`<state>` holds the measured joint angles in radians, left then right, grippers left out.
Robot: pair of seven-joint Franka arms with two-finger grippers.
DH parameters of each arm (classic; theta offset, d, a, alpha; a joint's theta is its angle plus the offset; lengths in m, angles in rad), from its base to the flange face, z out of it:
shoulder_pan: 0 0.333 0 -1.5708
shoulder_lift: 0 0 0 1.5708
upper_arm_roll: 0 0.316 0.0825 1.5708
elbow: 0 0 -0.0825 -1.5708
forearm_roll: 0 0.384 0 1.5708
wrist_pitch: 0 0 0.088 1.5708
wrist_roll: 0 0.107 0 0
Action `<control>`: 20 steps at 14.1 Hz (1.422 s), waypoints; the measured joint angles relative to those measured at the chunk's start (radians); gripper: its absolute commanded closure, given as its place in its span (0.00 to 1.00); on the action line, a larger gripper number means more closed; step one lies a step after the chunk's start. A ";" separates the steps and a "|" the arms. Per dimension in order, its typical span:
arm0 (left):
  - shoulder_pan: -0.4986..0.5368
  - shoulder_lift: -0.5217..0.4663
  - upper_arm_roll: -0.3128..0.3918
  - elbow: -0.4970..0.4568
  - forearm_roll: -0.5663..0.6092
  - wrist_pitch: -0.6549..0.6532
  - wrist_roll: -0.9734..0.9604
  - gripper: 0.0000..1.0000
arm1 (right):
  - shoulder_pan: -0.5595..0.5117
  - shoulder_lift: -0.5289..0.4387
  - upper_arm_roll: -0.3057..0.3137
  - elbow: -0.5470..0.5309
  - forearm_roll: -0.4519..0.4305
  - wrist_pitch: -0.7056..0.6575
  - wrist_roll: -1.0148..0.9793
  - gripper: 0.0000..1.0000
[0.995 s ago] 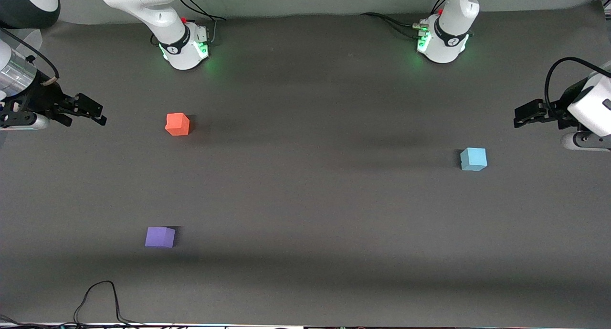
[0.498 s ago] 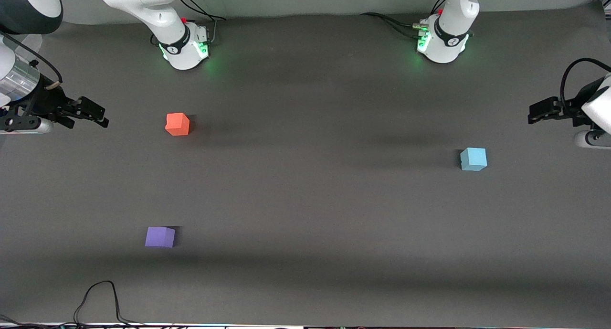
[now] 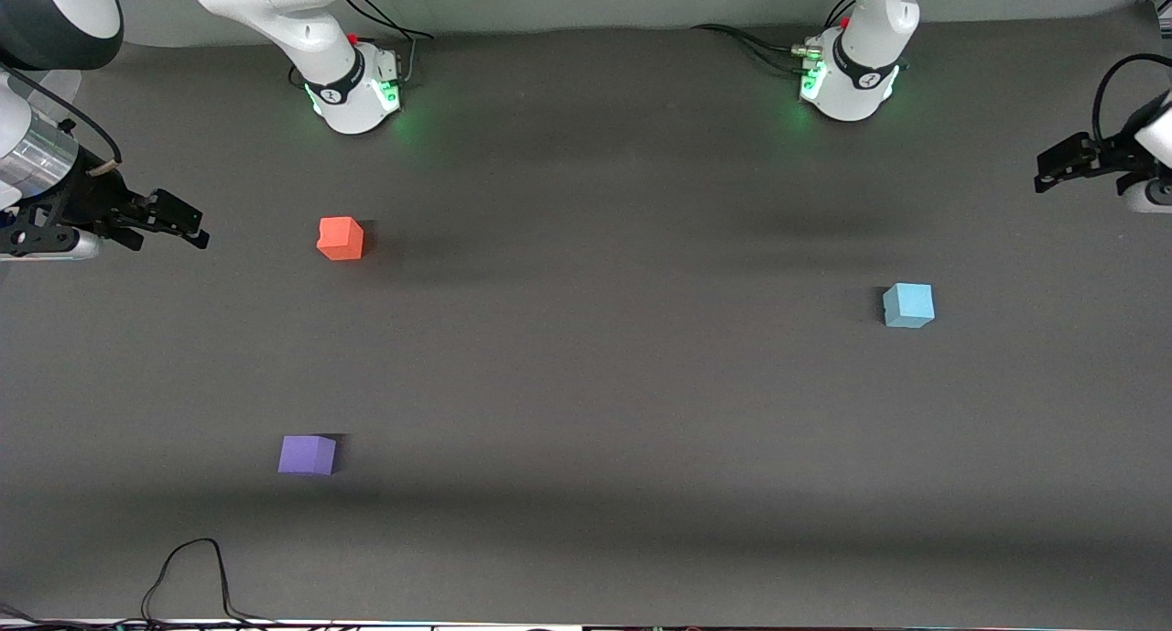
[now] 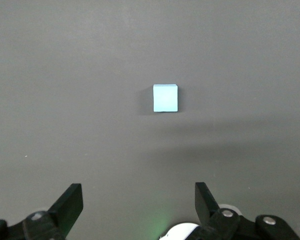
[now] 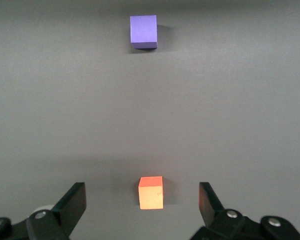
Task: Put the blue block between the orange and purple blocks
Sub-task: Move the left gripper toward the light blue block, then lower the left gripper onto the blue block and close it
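The light blue block (image 3: pixel 908 305) lies on the dark table toward the left arm's end; it also shows in the left wrist view (image 4: pixel 165 98). The orange block (image 3: pixel 341 238) and the purple block (image 3: pixel 307 454) lie toward the right arm's end, the purple one nearer the front camera. Both show in the right wrist view, orange (image 5: pixel 151 192) and purple (image 5: pixel 143 31). My left gripper (image 3: pixel 1053 170) is open and empty, up in the air at the table's left-arm end; its fingers (image 4: pixel 70 205) show wide apart. My right gripper (image 3: pixel 183 221) is open and empty, well above the orange block.
The two arm bases (image 3: pixel 357 95) (image 3: pixel 850 86) stand along the table's top edge with green lights. A black cable (image 3: pixel 192 567) loops at the table's front edge near the right arm's end. The table (image 3: pixel 586 384) is a plain dark mat.
My left gripper has moved away from the blue block, toward the table's left-arm end. My right gripper has barely shifted. The blocks have not moved.
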<state>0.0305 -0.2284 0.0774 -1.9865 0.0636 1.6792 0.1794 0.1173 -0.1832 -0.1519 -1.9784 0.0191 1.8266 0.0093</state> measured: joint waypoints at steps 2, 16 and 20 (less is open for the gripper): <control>-0.001 -0.010 -0.005 -0.096 -0.001 0.117 0.000 0.00 | 0.000 0.000 0.000 0.000 0.000 -0.001 0.000 0.00; -0.023 0.405 -0.019 -0.532 -0.003 1.087 0.000 0.00 | 0.009 0.007 0.007 -0.003 0.001 0.000 -0.001 0.00; -0.022 0.466 -0.018 -0.513 -0.003 1.134 0.000 0.08 | 0.009 0.008 0.007 -0.022 0.001 0.000 -0.001 0.00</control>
<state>0.0080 0.2374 0.0595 -2.4996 0.0608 2.8130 0.1790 0.1264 -0.1751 -0.1444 -2.0005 0.0201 1.8267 0.0078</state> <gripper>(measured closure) 0.000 0.000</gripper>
